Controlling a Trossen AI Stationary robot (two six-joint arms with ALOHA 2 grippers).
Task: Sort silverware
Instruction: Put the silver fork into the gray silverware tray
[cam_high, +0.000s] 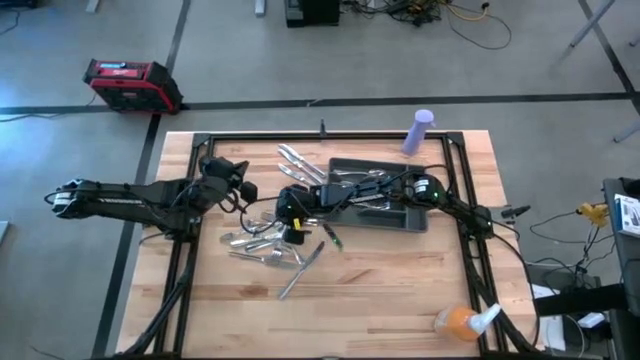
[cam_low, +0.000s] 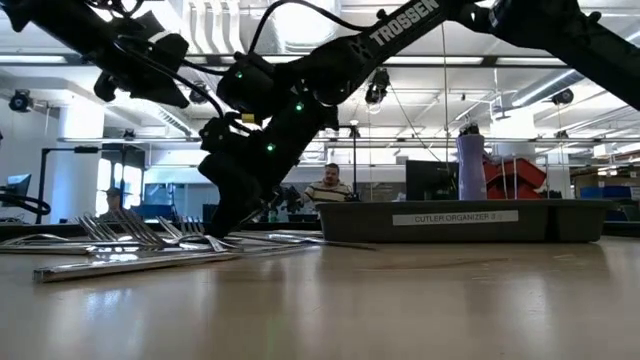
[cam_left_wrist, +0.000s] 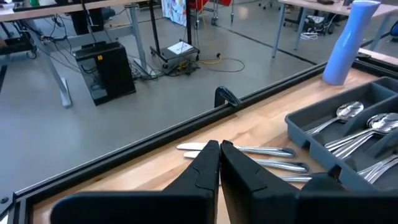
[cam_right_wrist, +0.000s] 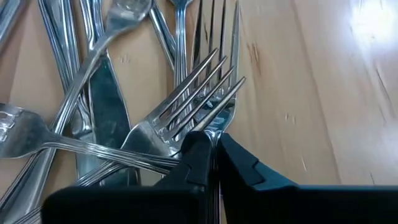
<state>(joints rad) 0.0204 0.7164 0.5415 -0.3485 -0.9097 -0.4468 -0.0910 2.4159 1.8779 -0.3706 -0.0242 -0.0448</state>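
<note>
Wooden table (cam_high: 400, 280), frame centre: right gripper (cam_right_wrist: 213, 149) pinches a fork (cam_right_wrist: 208, 102) in the pile (cam_high: 262, 245); left gripper (cam_left_wrist: 219, 163) nearly closed, empty.

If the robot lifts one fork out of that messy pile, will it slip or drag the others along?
Probably a bit of both. The forks look smooth and shiny, so one may slip from the right pincer. Their tines and handles cross in the pile, so a neighbour could snag and shift. Being metal, it should stay stiff.

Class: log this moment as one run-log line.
right end effector: shut on fork in pile | left end effector: shut, idle | tray: partly filled
</note>
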